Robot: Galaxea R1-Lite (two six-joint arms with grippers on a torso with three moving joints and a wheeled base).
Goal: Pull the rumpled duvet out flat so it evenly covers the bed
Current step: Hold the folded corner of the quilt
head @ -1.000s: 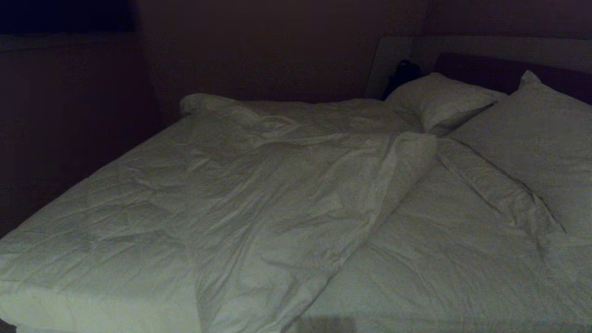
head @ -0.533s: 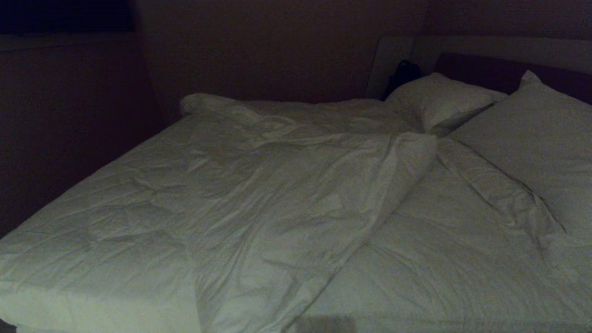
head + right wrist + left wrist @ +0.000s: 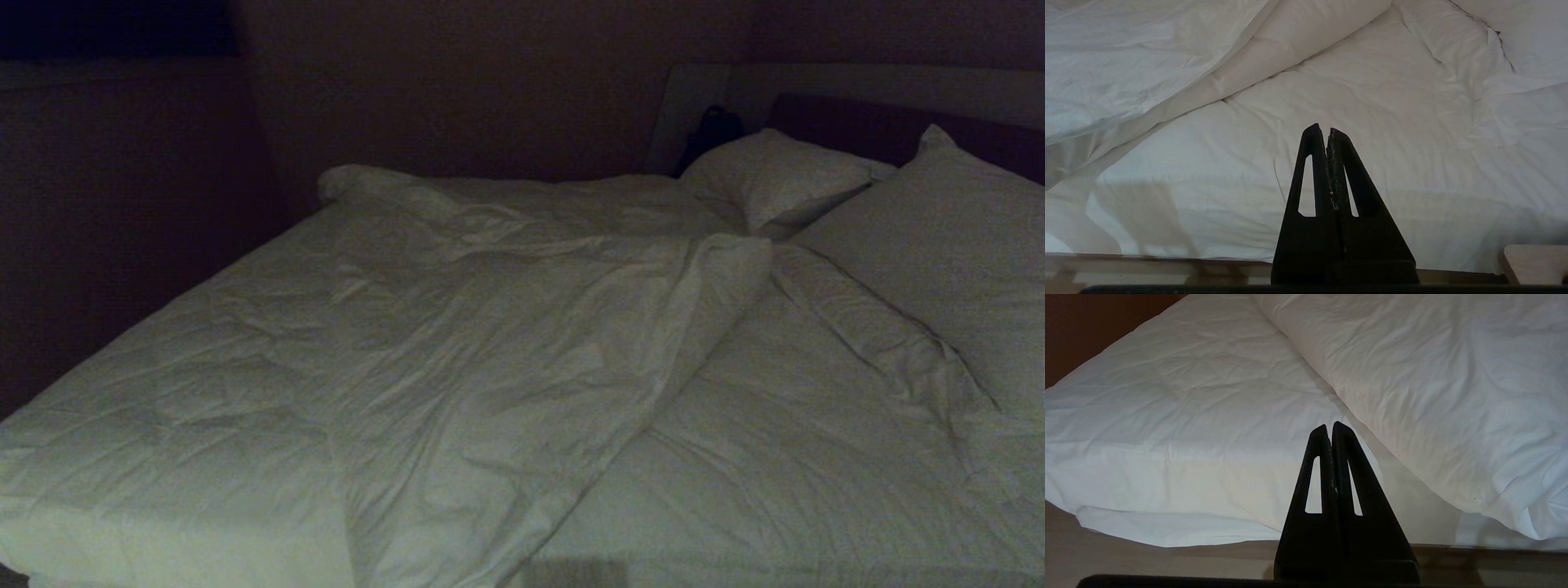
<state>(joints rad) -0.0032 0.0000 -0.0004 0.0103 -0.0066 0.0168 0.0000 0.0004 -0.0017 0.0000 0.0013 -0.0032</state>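
Both grippers are pressed shut on nothing: the left gripper and the right gripper hang just off the near edge of the bed. The duvet lies bunched toward the left, its folded edge baring the sheet below two pillows.

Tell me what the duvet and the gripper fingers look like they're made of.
The duvet looks like matte white woven cloth, probably cotton, over soft filling: puffy folds, fine creases. The left gripper and right gripper fingers look like black moulded plastic, dull and rigid, with cut-out slots; the exact material is unclear.
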